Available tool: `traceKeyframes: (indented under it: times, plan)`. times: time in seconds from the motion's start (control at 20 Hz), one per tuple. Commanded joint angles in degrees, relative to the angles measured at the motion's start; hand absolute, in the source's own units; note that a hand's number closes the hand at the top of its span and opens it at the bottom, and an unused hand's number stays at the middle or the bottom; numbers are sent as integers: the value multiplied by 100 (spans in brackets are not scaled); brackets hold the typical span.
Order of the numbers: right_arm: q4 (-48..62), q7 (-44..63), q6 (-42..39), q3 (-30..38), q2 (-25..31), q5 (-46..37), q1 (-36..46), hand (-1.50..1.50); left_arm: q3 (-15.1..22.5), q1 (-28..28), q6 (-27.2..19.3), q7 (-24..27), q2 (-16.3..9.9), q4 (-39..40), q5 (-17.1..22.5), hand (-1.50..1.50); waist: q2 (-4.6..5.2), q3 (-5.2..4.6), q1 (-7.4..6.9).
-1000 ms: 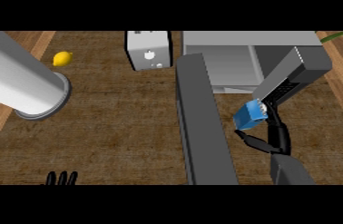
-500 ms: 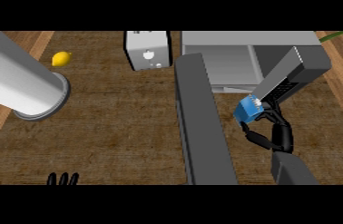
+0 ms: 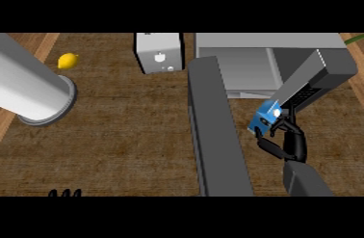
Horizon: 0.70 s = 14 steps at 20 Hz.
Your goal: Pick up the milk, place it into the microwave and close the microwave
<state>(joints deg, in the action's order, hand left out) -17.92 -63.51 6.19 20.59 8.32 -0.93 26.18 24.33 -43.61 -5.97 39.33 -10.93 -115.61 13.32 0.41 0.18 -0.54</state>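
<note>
Milk carton (image 3: 268,117): blue with a white patch, tilted, held above the worktop (image 3: 128,136) just before the open front of the microwave (image 3: 270,59). It sits at the tips of the right hand (image 3: 288,141); the black fingers (image 3: 268,146) curl up beside its lower end and another reaches along its right side, so the carton is pinched at the top of the hand, with most of its blue face uncovered.

Microwave: grey box at the worktop's far right corner, cavity open and pale inside. Its door (image 3: 217,131) stands swung out as a long dark slab running from the far edge toward the near edge, just left of the carton.

Toaster (image 3: 160,53): white, at the far edge, left of the microwave.

Lemon (image 3: 68,60): yellow, near the far left corner.

Grey cylinder (image 3: 32,87): large, leaning across the left edge, just beside the lemon.

Left hand (image 3: 64,193): only dark fingertips showing at the near edge, left side, pointing up and apart, holding nothing.
</note>
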Motion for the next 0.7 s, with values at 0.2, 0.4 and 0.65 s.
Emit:
traceKeyframes:
  times: [0.2,0.4,0.65]
  plan:
    - [28,-361,-315,-143,-13,-97,375,150,-308,13,203,-16,-215,38,358,-150,-15,-9,-68]
    - [-285,-257,-321,-229,-4,-88,196,150,-184,-174,40,6,-187,-238,260,-150,-43,-15,-6]
    - [-912,-137,-450,-494,-132,-139,-286,150,81,-184,-13,111,-84,86,42,-150,-78,-24,92]
